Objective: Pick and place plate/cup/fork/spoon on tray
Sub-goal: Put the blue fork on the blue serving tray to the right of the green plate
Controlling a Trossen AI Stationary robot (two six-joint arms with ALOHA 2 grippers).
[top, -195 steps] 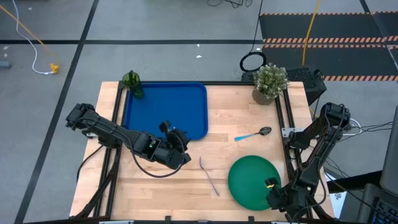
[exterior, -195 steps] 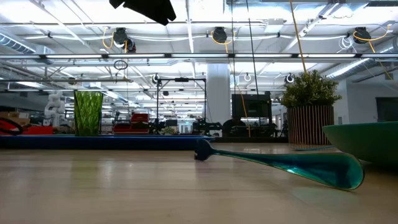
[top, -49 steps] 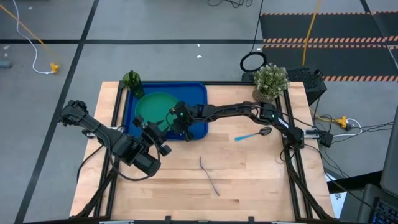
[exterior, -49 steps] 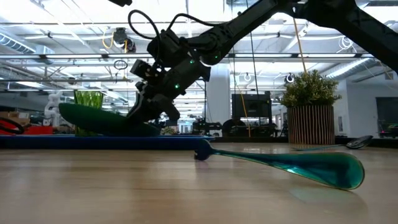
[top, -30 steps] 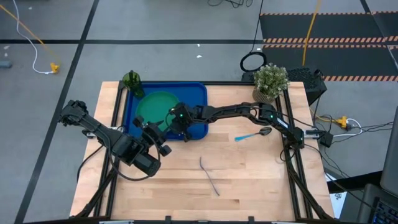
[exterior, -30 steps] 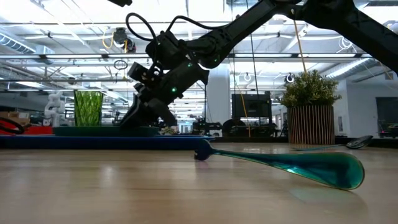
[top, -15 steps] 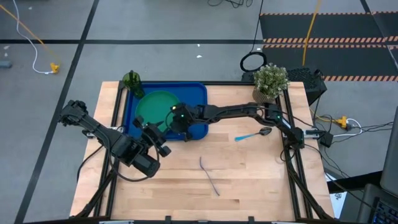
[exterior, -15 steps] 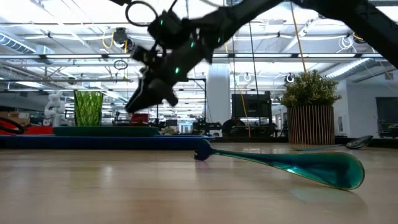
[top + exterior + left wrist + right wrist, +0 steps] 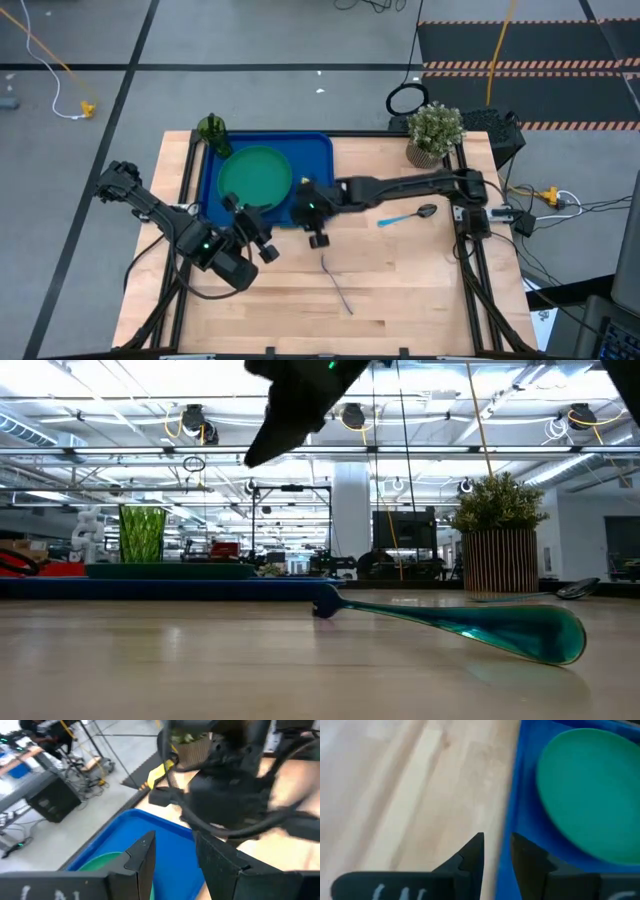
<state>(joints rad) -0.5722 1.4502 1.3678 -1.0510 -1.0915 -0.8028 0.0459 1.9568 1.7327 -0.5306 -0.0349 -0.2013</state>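
The plate [image 9: 254, 174] lies flat inside the tray [image 9: 318, 190], in the half toward the table's left edge, and nothing holds it. The tray sits at the far left part of the table [image 9: 400, 300]. The cup [image 9: 212, 132] stands upright at the tray's far left corner; from above I cannot tell if it is inside the rim or just outside.

The right gripper [image 9: 317, 238] hangs over the wood just beside the tray's near right corner. Its fingers [image 9: 470, 854] are only a little apart, with a narrow gap, and hold nothing. The left gripper [image 9: 262, 247] is over the table near the tray's near edge, its fingers [image 9: 142, 852] slightly apart and empty.

The fork [image 9: 337, 283] lies on bare wood toward the near edge, about the middle of the table. The spoon [image 9: 408, 215] lies near the right edge, close to the right arm's base. A potted plant [image 9: 434, 134] stands at the far right corner.
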